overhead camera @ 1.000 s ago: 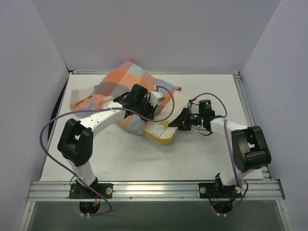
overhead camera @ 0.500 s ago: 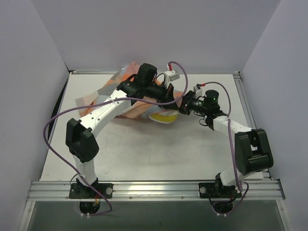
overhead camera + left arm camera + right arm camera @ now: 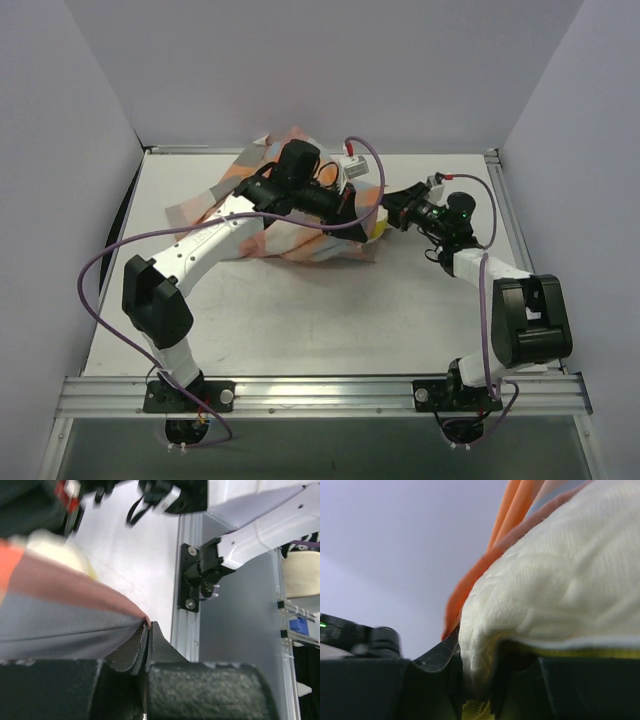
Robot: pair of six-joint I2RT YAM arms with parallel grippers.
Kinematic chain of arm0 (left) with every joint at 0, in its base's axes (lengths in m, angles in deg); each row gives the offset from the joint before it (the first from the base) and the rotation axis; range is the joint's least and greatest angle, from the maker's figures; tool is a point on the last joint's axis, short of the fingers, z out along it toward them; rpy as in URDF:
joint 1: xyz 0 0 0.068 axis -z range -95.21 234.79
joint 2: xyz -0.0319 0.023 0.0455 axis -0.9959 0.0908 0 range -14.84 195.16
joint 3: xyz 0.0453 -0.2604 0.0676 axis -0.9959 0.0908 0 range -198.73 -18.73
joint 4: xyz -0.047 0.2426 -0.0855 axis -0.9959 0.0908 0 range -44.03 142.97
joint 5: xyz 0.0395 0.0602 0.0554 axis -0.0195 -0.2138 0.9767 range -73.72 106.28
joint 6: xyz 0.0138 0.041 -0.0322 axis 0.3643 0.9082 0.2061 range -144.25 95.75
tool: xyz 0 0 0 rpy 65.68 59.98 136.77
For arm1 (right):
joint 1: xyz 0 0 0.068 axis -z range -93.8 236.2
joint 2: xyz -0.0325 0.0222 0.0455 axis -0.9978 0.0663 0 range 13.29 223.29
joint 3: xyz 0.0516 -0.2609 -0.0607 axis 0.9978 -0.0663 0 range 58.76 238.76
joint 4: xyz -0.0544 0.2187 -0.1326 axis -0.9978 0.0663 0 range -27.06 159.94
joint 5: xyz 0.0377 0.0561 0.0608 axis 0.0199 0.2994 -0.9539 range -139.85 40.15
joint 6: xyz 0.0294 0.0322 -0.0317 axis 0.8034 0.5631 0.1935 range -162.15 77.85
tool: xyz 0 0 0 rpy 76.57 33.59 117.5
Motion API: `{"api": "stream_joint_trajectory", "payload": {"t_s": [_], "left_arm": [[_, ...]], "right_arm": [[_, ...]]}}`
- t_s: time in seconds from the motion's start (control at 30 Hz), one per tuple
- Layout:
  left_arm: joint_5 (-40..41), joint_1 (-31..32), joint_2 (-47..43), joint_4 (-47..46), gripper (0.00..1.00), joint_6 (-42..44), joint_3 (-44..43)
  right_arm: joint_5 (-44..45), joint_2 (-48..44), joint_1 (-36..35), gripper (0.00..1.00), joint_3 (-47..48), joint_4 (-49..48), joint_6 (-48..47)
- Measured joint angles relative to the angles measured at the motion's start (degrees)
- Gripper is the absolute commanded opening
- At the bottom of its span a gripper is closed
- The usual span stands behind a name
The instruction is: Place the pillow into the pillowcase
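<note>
Pillowcase (image 3: pixel 280 238) now drawn over pillow (image 3: pixel 560 580) to its yellow edge; left gripper (image 3: pixel 148 626) pinches its hem, right gripper (image 3: pixel 391 213) clamps the pillow; table (image 3: pixel 330 310) open in front.

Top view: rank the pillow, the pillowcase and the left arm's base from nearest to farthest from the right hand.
1. pillow, its edge pinched in the right hand.
2. pillowcase, just left of it.
3. left arm's base, at the table's near left edge.
</note>
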Motion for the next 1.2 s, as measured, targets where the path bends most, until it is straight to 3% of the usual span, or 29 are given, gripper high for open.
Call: {"api": "stream_joint_trajectory", "payload": {"t_s": [0.2, 0.4, 0.47, 0.5, 0.6, 0.73, 0.93, 0.97, 1.03, 1.07, 1.17, 1.2], "left_arm": [[-3.69, 3.32, 7.21, 3.58, 0.0, -2.58, -15.72], [-5.22, 3.48, 9.84, 6.27, 0.0, -4.09, -17.73], [-4.09, 3.48, 8.87, 6.19, 0.14, -3.23, -13.35], [-2.62, 3.48, 7.98, 5.7, 0.41, -2.47, -9.35], [1.88, 2.56, 4.44, 5.79, 0.6, -1.33, 1.31], [10.93, -3.08, -1.05, 6.43, 0.74, -0.76, 7.91], [28.83, -13.38, -5.51, 7.3, 0.75, 6.51, 3.65], [30.86, -13.42, -4.9, 7.3, 0.73, 7.56, 2.12], [33.68, -12.7, -2.25, 7.41, 0.72, 8.92, -1.14], [34.67, -12.28, -0.42, 7.48, 0.72, 9.25, -2.93], [36.85, -11.32, 7.1, 7.06, 0.7, 9.49, -8.22], [37.51, -11.13, 10.51, 7.23, 0.7, 9.46, -10.49]], "right_arm": [[5.22, 1.31, -12.66, 0.0, -1.2, 0.44, -8.33], [3.3, 5.9, -10.19, 0.0, -8.15, 4.83, -21.29], [1.01, 7.82, -8.41, 0.0, -9.31, 6.64, -24.04], [0.09, 8.41, -8.15, 0.0, -9.33, 7.78, -25.44], [-2.12, 9.88, -8.17, 0.0, -9.42, 12.79, -31.12], [-5.57, 11.8, -8.35, 0.0, -9.03, 20.74, -39.5], [-8.79, 10.6, -10.01, 0.0, -5.25, 36.02, -54.31], [-9.01, 9.9, -10.58, 0.18, -5.25, 38.12, -56.02], [-9.79, 8.59, -11.58, 0.41, -5.03, 42.53, -58.93], [-10.14, 8.28, -11.91, 0.58, -4.22, 46.18, -60.61], [-10.14, 7.48, -11.1, 0.75, -0.17, 59.06, -67.65], [-9.79, 6.38, -9.99, 0.76, 1.6, 64.24, -70.6]]}}
